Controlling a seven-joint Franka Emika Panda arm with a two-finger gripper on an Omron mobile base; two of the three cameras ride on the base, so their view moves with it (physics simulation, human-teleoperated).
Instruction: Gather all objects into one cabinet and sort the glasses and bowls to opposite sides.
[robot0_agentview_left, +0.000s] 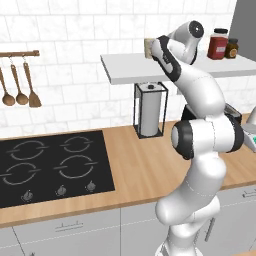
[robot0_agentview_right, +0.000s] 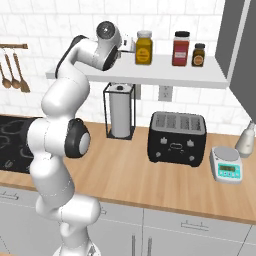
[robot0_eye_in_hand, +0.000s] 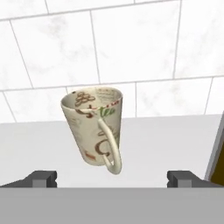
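Just ahead of my claw (robot0_eye_in_hand: 112, 178) stands the cream mug (robot0_eye_in_hand: 95, 127), upright on the white shelf (robot0_eye_in_hand: 39, 144), its handle turned toward me and brown and red print showing on its side. Both my finger tips (robot0_eye_in_hand: 43, 178) sit low and far apart, one to each side of the mug and short of it, so my claw is wide and holds nothing. Behind the mug rises the white tiled wall (robot0_eye_in_hand: 131, 43).

From the left base view, the mug (robot0_agentview_left: 148, 48) peeks out beside my wrist at the left end of the shelf (robot0_agentview_left: 125, 67), and my arm (robot0_agentview_left: 200, 135) reaches up to it from the counter's edge. Farther right on the shelf stand a red jar (robot0_agentview_left: 218, 44) and a small dark jar (robot0_agentview_left: 231, 48). From the right base view an amber jar (robot0_agentview_right: 143, 48) joins them, nearest my hand. A grey cabinet door (robot0_agentview_right: 245, 55) hangs at the shelf's right end.

Below the shelf on the wooden counter (robot0_agentview_right: 150, 180) are a paper towel holder (robot0_agentview_right: 120, 111), a black toaster (robot0_agentview_right: 177, 138) and a kitchen scale (robot0_agentview_right: 227, 164). A black hob (robot0_agentview_left: 50, 165) lies to the left, with wooden spoons (robot0_agentview_left: 20, 82) hanging above it.
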